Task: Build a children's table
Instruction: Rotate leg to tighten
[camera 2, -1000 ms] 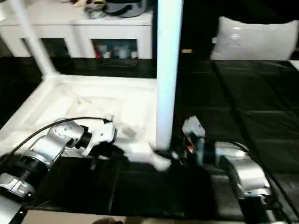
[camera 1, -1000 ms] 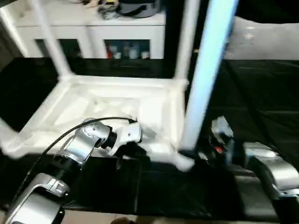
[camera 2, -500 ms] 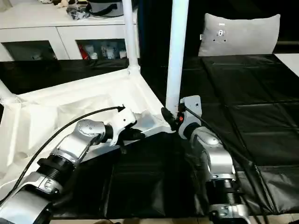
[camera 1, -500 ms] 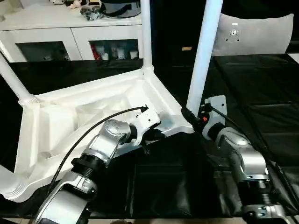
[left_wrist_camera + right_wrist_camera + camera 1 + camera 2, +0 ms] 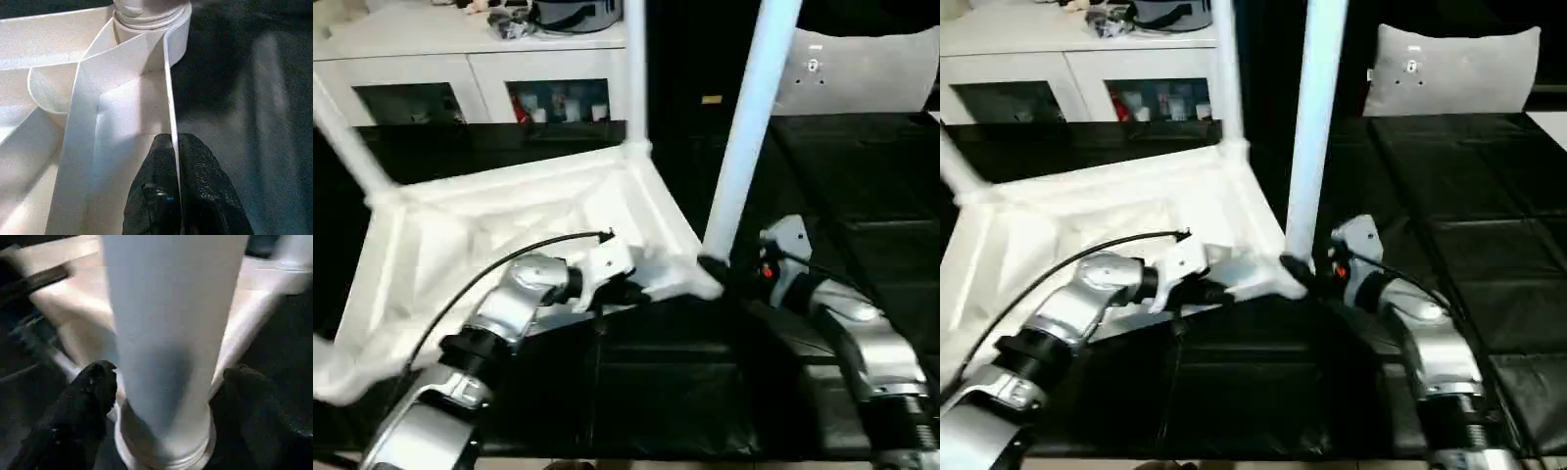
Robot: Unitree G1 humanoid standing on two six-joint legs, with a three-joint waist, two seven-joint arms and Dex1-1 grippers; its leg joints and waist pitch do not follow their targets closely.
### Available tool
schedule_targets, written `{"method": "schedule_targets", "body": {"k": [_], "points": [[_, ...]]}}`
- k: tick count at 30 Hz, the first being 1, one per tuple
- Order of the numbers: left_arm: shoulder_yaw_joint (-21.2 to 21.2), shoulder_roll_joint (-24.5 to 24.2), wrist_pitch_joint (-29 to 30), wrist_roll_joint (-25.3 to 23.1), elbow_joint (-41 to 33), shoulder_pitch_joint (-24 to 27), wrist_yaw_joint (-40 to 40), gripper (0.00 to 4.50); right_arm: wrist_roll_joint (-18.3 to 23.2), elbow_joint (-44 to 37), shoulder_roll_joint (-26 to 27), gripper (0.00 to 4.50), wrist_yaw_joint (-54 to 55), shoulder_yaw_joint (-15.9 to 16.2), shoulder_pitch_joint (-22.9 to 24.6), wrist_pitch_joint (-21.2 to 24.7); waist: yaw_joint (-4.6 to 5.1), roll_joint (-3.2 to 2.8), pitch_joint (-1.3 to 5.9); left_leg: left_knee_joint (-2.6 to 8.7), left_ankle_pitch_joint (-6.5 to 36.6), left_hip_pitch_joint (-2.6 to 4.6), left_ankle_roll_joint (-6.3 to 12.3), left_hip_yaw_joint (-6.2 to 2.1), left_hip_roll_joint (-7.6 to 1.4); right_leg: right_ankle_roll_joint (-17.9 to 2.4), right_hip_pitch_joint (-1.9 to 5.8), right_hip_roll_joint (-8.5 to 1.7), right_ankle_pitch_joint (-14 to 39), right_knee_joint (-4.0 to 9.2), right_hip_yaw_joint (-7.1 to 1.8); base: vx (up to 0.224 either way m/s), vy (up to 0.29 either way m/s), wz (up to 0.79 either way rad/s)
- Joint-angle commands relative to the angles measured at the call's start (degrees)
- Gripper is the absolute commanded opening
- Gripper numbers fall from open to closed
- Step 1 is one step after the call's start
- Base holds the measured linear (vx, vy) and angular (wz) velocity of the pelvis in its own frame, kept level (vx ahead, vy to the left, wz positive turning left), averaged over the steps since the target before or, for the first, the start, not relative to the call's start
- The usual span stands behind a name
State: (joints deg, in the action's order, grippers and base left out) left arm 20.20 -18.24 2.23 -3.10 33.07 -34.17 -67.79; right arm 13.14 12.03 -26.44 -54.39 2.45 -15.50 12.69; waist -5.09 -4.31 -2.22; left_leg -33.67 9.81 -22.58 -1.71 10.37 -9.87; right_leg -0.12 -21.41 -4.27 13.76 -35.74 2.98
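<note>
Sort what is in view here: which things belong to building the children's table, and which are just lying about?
Belonging to the job:
- tabletop, upside down
- near leg, standing in its corner socket
- far leg
- left leg
- left gripper, shut on the tabletop's rim
- right gripper, fingers either side of the near leg

Lying about:
- white cabinet with clutter on top
- grey cushion

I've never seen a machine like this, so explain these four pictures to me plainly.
It is a two-armed humanoid robot building a table. Two pictures look down from its head; the other two come from cameras on its wrists. On the black mat lies a white plastic ribbed tabletop, upside down, with long white tubular legs standing in its corners. The left claw is shut on the tabletop's thin edge wall. The right claw has its black fingers spread on either side of the nearest leg's base.
</note>
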Motion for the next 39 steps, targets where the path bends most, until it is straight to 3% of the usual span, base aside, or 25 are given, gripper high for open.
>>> {"method": "schedule_targets", "body": {"k": [1,3,4,9,14,20,28,31,34,36,37,38,39], "points": [[2.2,-0.9,-2.6,-0.5,0.2,-0.3,-3.8,0.0,1.0,-1.4,-1.2,3.83,-4.8,1.3,-0.1,-1.4,-0.14,1.06,3.23,3.29,9.4,1.25,5.9,-1.21,-3.66,-13.7,2.05,-4.43,1.6,4.46,-2.35,0.0,0.0,0.0],[3.1,-1.8,-4.4,0.0,0.1,-0.3,-7.2,0.0,2.7,-1.1,-2.9,3.83,-9.6,1.7,-0.2,-1.4,-0.51,1.09,3.22,3.29,9.5,1.2,5.89,-1.24,-3.72,-13.9,2.03,-4.58,2.1,4.4,-2.37,0.0,0.0,0.0],[3.6,-2.4,-5.2,0.4,-0.3,-0.2,-9.3,0.0,3.7,-1.1,-3.7,3.6,-12.1,1.9,-0.3,-1.2,-0.71,1.31,3.26,3.29,9.1,1.2,6.03,-1.23,-3.75,-14.2,2.02,-4.54,1.5,4.24,-2.3,0.0,0.0,0.0],[5.1,-3.9,-7.4,0.9,-0.6,-0.3,-14.8,0.0,4.9,0.2,-5.4,3.26,-18.8,3.1,-1.2,-2.0,-1.42,1.48,3.3,3.1,8.5,1.14,6.63,-1.16,-3.79,-14.6,1.87,-4.76,1.0,4.06,-2.3,0.0,0.0,0.0],[6.3,-4.8,-8.9,0.9,-0.2,-1.0,-18.6,0.0,7.5,-1.1,-7.3,2.71,-27.0,5.9,-1.2,1.0,-1.73,1.75,3.31,3.12,8.4,1.17,6.79,-1.19,-3.86,-14.6,1.87,-4.7,1.9,3.98,-2.23,0.0,0.0,0.0],[6.6,-5.3,-8.6,1.4,-0.3,-1.2,-20.5,0.0,8.0,-2.0,-8.3,2.22,-29.8,7.3,-0.5,3.1,-2.03,1.68,3.32,3.19,8.8,1.24,5.99,-1.23,-3.91,-14.8,1.81,-4.79,2.3,3.96,-2.28,0.0,0.0,0.0],[5.7,-4.7,-6.0,2.7,-0.9,-0.3,-19.9,0.0,11.6,-5.2,-6.3,2.07,-27.6,6.5,0.7,7.7,-2.12,1.65,3.46,3.07,7.9,1.27,6.11,-1.21,-3.86,-14.8,1.8,-4.76,1.5,3.82,-2.24,0.0,0.0,0.0],[4.7,-3.7,-2.2,3.0,-1.9,0.1,-17.0,0.0,10.0,-5.1,-3.6,2.07,-20.6,5.4,0.6,8.3,-1.92,1.67,3.1,3.36,10.0,1.3,4.96,-1.21,-3.78,-14.4,1.68,-4.82,5.4,4.28,-2.29,0.0,0.0,0.0],[3.1,-2.1,2.7,3.0,-2.6,0.3,-12.0,0.0,5.8,-2.3,1.1,2.07,-8.0,3.5,-1.1,8.9,-0.98,1.72,2.74,3.95,12.8,1.49,1.94,-1.44,-3.59,-13.3,1.52,-4.86,12.2,4.83,-2.34,0.0,0.0,0.0],[1.7,-0.3,6.9,3.2,-3.0,0.2,-7.8,0.0,4.1,-0.6,4.8,2.05,0.9,1.6,-2.6,10.4,0.39,1.64,2.51,4.46,14.9,1.22,-0.11,-1.8,-3.38,-12.1,1.79,-4.8,16.0,4.94,-2.23,0.0,0.0,0.0],[1.7,-0.3,6.9,3.2,-3.0,0.2,-7.8,0.0,4.1,-0.6,4.8,2.05,0.9,1.6,-2.6,10.4,0.69,1.65,2.53,4.5,15.1,1.2,-0.42,-1.87,-3.36,-12.0,1.89,-4.81,16.1,4.92,-2.22,0.0,0.0,0.0],[0.4,2.2,9.8,3.0,-2.2,-0.5,-2.3,0.0,1.5,1.5,8.7,2.04,11.1,0.0,-4.6,11.7,0.92,1.64,2.56,4.5,15.4,1.24,-0.56,-1.88,-3.32,-11.8,1.87,-4.83,16.2,5.06,-2.23,0.0,0.0,0.0],[0.4,2.2,9.8,3.0,-2.2,-0.5,-2.3,0.0,1.5,1.5,8.7,2.04,11.1,0.0,-4.6,11.7,1.93,1.62,2.64,4.41,15.5,1.39,-1.22,-1.86,-3.13,-12.6,1.63,-4.73,14.7,4.98,-2.28,0.0,0.0,0.0]]}}
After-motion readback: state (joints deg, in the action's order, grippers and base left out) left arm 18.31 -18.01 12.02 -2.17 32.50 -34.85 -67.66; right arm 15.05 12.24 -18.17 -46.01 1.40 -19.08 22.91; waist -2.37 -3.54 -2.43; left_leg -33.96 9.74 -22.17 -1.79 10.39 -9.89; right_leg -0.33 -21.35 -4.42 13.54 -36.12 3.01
